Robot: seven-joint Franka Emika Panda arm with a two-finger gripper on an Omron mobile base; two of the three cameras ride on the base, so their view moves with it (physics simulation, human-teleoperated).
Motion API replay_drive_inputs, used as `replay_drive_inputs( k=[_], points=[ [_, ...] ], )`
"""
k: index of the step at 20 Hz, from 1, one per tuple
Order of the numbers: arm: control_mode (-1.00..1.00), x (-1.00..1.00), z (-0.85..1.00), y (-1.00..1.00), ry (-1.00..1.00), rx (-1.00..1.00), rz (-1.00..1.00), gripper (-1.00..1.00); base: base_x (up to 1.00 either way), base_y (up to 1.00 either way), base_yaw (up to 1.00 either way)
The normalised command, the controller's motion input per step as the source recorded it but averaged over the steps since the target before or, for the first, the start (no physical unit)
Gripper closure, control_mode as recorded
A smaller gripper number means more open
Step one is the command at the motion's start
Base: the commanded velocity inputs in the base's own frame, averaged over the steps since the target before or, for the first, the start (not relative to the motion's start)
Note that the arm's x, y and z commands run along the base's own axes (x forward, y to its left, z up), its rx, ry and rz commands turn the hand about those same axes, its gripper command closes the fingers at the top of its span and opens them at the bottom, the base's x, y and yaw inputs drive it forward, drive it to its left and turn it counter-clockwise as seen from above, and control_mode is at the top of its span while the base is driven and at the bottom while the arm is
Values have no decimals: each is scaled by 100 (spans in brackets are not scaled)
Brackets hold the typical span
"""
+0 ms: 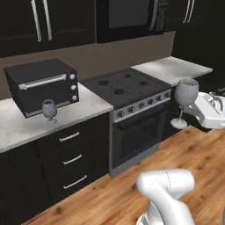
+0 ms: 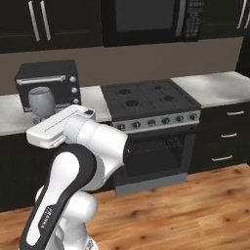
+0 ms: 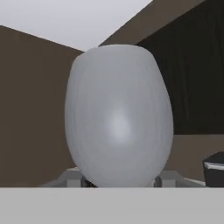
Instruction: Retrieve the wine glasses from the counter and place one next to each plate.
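seemingly empty wine glass (image 3: 118, 118) in gripper (image 3: 120, 183)

In the hand view the bowl of the held wine glass (image 3: 118, 118) hides the end effector's fingertips, its stem is cut off below, and in the right base view the white arm (image 2: 73, 146) covers the glass's stem (image 2: 41, 103) and part of the tabletop (image 2: 10, 119).
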Motion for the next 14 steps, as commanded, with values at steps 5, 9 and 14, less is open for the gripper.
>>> replay_drive_inputs(
  k=[5,9,14],
  points=[
    [100,0,0,0,0,0,0,100,-35,0,-67],
    [100,0,0,0,0,0,0,100,-28,0,-74],
    [100,0,0,0,0,0,0,100,-21,0,-79]
  ],
)
